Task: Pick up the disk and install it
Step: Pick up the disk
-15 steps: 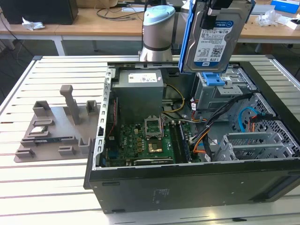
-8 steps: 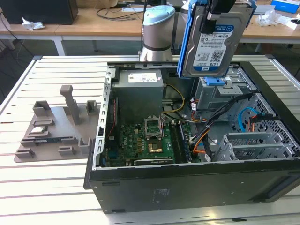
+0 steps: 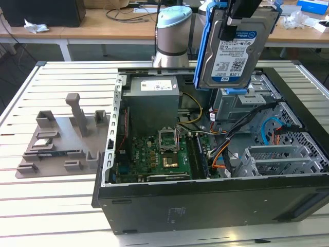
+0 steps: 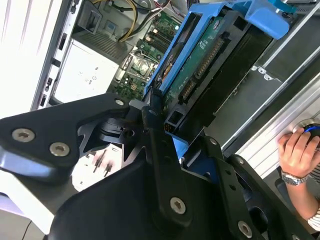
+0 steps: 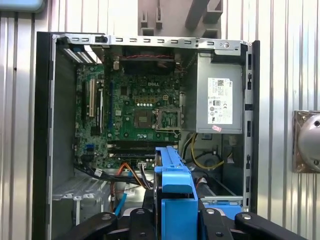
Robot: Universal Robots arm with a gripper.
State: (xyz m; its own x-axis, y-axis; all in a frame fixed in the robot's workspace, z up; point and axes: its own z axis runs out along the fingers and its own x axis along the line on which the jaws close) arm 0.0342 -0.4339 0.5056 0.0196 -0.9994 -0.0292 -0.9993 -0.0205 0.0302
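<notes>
In the exterior view I am holding the disk [image 3: 234, 49] on edge, label facing the camera, well above the open computer case [image 3: 205, 200]. It is hanging over the corner where the metal drive cage [image 3: 241, 105] sits, touching nothing below. The gripper [image 3: 241, 18] is gripping it at its upper end, fingers clamped on the disk's two faces. In the second wrist view I am looking along the black fingers [image 4: 150, 130], which are pressing on the blue bracket [image 4: 260, 15] and the drive's circuit side, and a person's hand [image 4: 297, 150] is resting beside the case. In the first wrist view I am looking straight down the bracket's edge into the case, with the motherboard [image 5: 135, 110] and the grey power supply [image 5: 217, 100] beyond and loose cables [image 5: 132, 175] lying just beside the drive's line. I judge this step is going well only if I am keeping the disk square to the cage, moving slowly, and staying clear of those cables and that hand.
</notes>
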